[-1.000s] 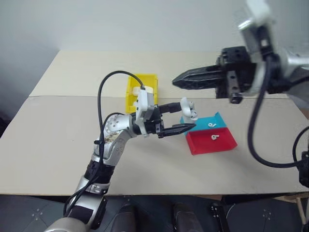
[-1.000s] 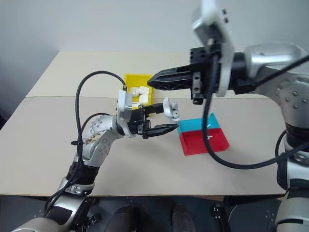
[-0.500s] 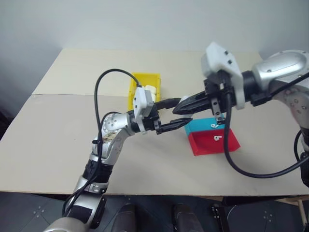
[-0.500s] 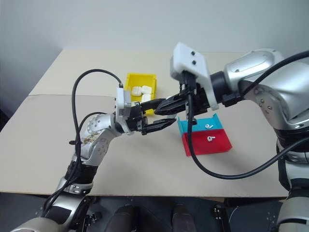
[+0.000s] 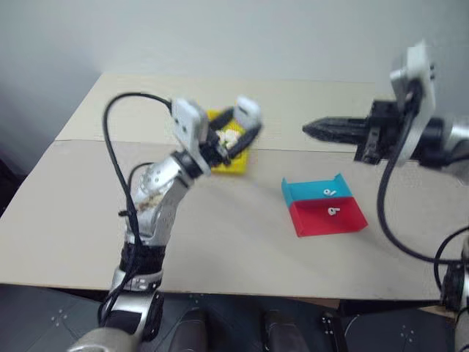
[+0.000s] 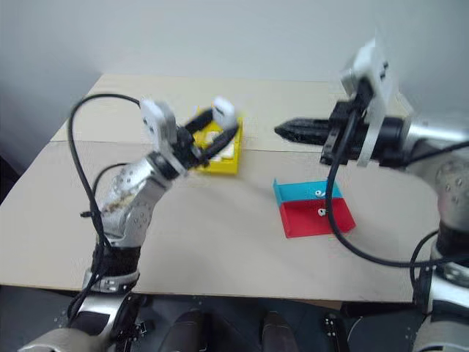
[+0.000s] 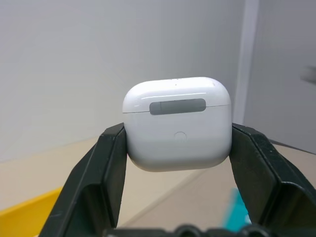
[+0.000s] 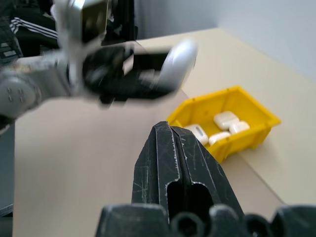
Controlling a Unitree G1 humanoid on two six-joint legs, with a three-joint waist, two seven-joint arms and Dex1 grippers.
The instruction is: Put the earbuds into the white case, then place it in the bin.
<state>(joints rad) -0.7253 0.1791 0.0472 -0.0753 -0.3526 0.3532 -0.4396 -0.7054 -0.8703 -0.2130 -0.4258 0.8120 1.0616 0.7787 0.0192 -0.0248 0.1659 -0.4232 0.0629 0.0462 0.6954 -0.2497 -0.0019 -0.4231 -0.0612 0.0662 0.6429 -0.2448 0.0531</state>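
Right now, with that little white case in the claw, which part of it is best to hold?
Hold it as the left gripper does: the white case by its two short rounded ends, fingers coming from below. That probably suits its shape: the body sits between the pads and the lid seam stays above them.

I am finding no readable writing, brand, number or sign anywhere. The white case [image 7: 177, 123] that I am looking at bears only a blank grey oblong patch and a small plain circle, with no lettering on either. The bin [image 8: 232, 123], the teal tray [image 5: 316, 190] and the red tray [image 5: 330, 216] are showing bare plastic, with no label that I can read.
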